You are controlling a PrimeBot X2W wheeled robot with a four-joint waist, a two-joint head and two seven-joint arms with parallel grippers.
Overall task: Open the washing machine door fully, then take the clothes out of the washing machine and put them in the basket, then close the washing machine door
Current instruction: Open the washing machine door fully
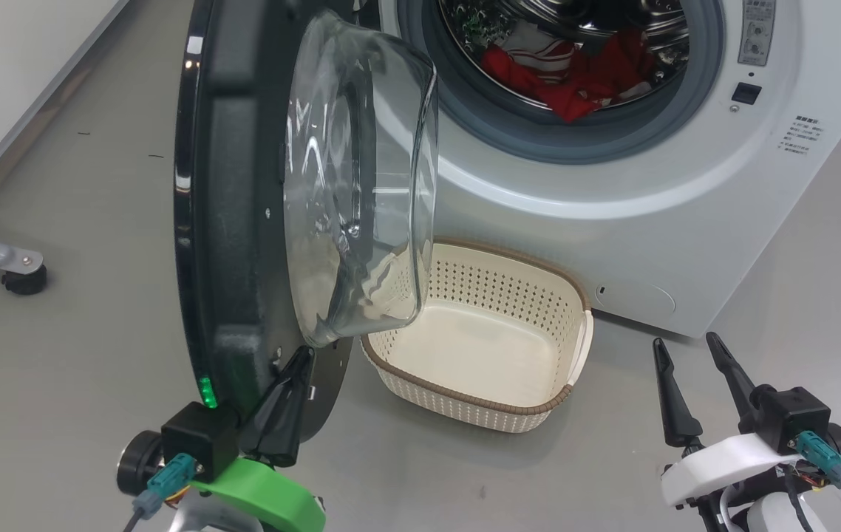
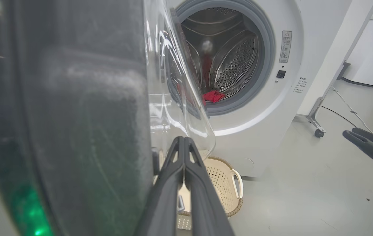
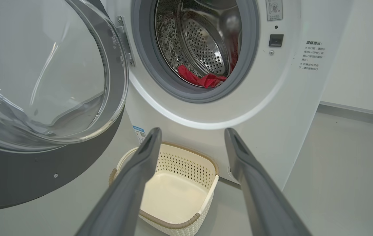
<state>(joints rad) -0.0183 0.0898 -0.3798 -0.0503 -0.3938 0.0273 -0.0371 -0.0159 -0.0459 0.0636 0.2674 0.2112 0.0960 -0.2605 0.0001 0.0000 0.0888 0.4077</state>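
L gripper (image 1: 301,360) clenched, empty, tips by lower inner edge of door (image 1: 232,222), which stands open. R gripper (image 1: 686,341) spread wide, empty, right of basket (image 1: 465,403). Red clothes (image 1: 576,77) inside washer (image 1: 613,236).

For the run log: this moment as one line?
washing machine door: open | left hand: shut, at door's lower edge | right hand: open, empty | clothes: in drum | basket: empty

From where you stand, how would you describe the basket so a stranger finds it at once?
Find the big white washing machine with its black round door open. On the floor before it, partly under the door's glass bulge, stands the basket: cream, perforated, brown-rimmed, empty.
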